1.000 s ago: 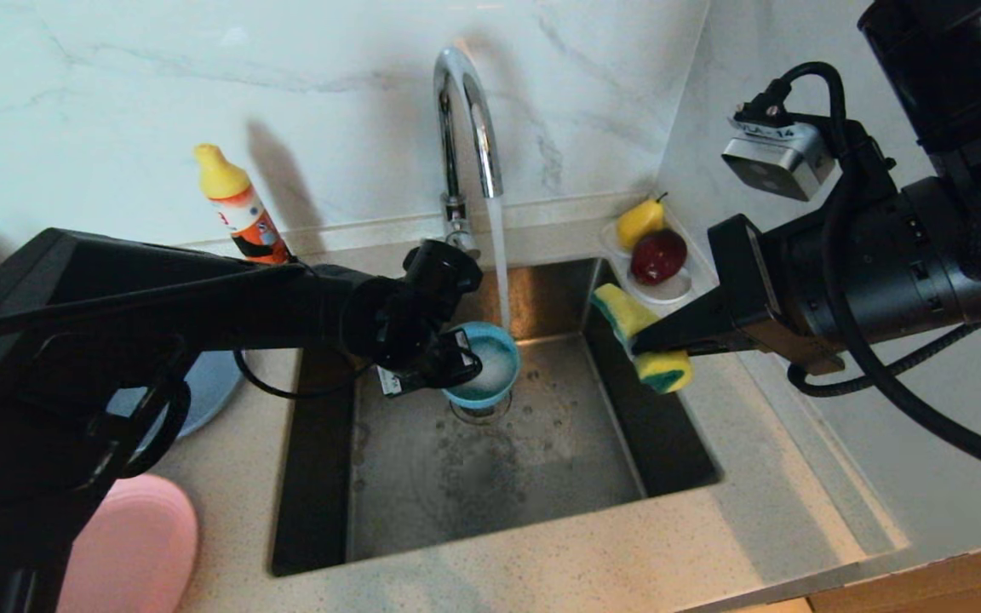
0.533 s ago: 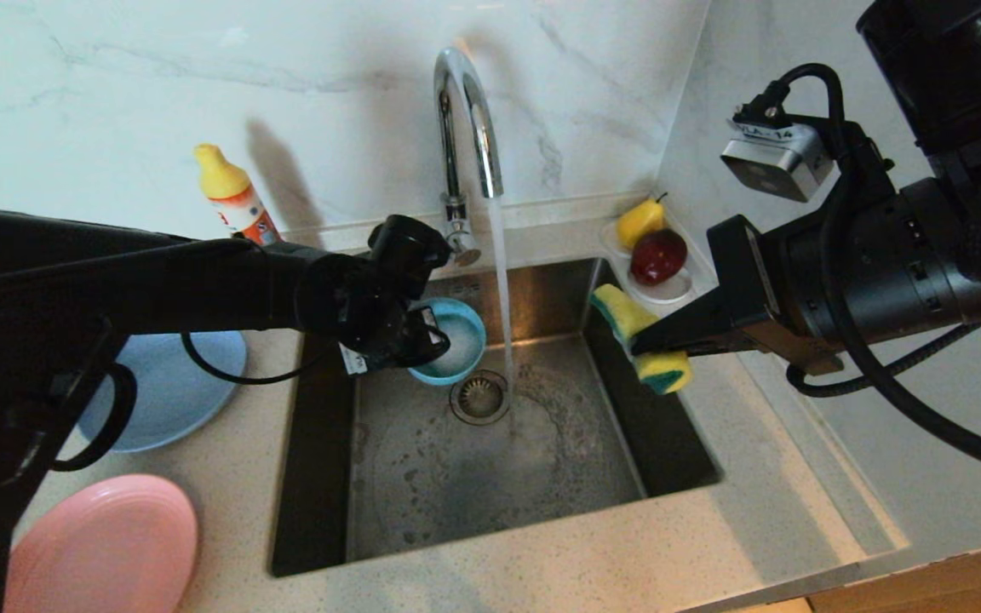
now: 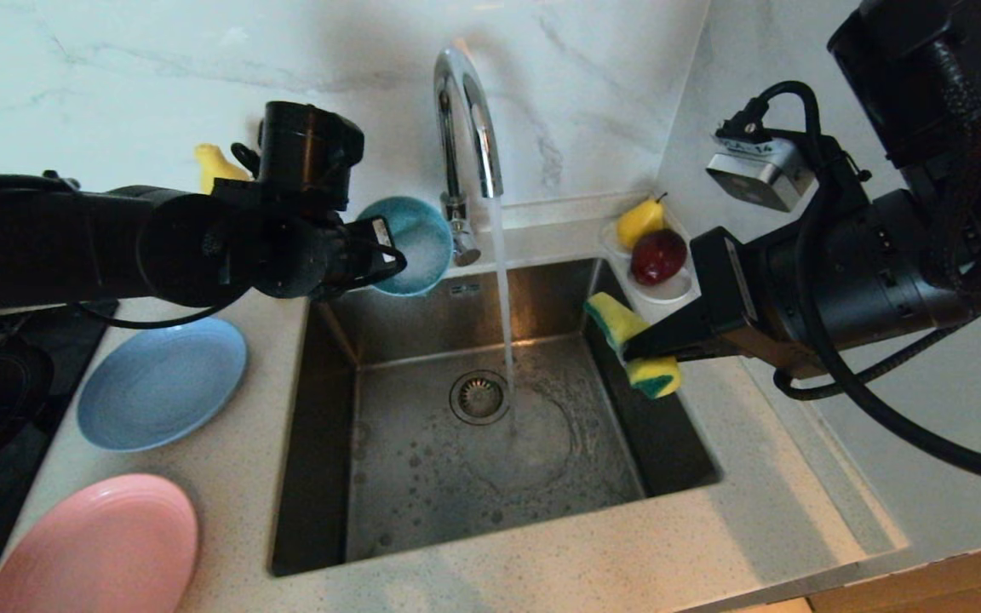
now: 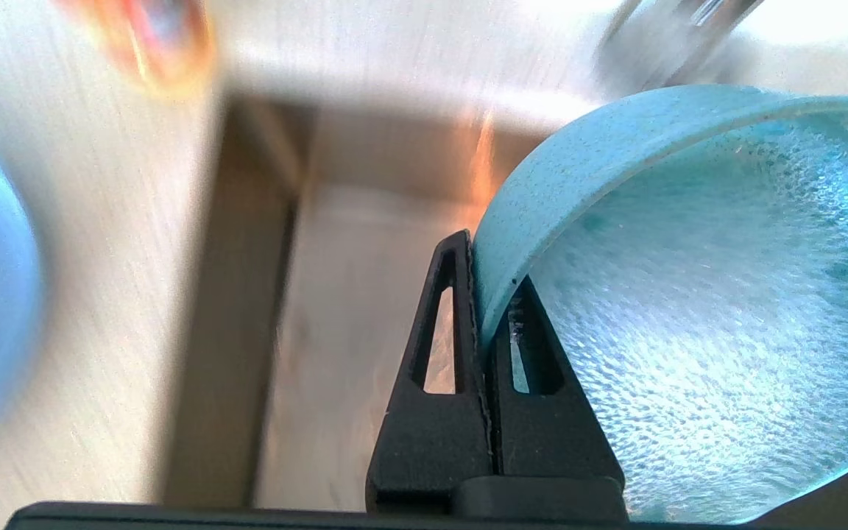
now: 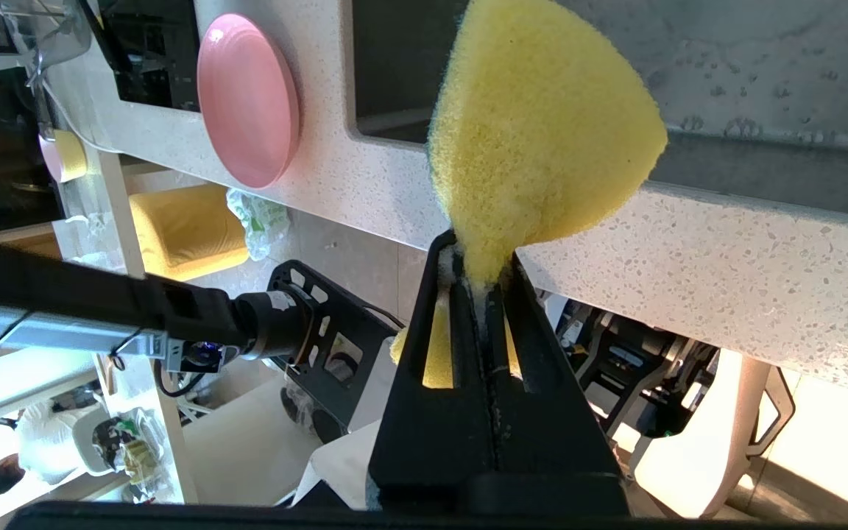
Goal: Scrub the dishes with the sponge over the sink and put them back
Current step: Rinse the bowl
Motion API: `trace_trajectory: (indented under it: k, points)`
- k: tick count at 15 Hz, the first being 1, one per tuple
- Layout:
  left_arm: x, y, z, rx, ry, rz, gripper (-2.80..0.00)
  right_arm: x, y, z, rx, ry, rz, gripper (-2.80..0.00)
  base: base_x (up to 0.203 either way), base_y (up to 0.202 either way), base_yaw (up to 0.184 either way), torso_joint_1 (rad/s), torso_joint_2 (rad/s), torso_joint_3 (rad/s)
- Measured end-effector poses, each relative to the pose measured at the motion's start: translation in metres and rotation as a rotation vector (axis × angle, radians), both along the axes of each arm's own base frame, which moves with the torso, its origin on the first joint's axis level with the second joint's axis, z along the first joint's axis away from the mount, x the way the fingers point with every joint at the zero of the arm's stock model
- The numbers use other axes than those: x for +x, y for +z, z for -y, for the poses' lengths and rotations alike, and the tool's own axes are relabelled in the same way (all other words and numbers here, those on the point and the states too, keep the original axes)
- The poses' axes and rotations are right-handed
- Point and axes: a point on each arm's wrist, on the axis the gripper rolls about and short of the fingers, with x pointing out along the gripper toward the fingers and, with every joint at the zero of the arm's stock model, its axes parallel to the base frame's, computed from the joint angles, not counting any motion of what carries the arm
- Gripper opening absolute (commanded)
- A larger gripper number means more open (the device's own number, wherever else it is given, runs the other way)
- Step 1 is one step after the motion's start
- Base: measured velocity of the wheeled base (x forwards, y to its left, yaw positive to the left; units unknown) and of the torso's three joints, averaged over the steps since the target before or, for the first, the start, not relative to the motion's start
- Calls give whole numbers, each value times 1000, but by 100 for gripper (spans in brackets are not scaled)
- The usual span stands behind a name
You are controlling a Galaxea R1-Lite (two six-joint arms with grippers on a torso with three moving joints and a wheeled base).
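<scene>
2 claws are clenching: left claw (image 4: 486, 335) pinching the sudsy bowl (image 3: 410, 245) by its rim, risking slippage; right claw (image 5: 479, 272) squeezing the sponge (image 3: 631, 345) over the sink (image 3: 422, 477).

Pale speckled surface (image 3: 542, 579) around the sink (image 3: 422, 477), light-blue plate (image 3: 163, 383) below the left claw (image 3: 392, 255), pink plate (image 3: 90, 549) nearer still, fruit saucer (image 3: 665, 289) behind the right claw (image 3: 635, 345)

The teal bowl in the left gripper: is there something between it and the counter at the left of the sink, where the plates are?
Nothing visible blocks it. The left gripper holds the teal bowl by its rim above the sink's back left corner. The counter beside the blue plate and pink plate has open room.
</scene>
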Motion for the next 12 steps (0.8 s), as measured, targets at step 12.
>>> trace_trajectory:
  k: [12]
  points:
    - [-43, 24, -17, 120, -123, 630, -280, 4, -6, -4, -12, 0, -23, -280, 0, 0, 0, 0, 0, 0]
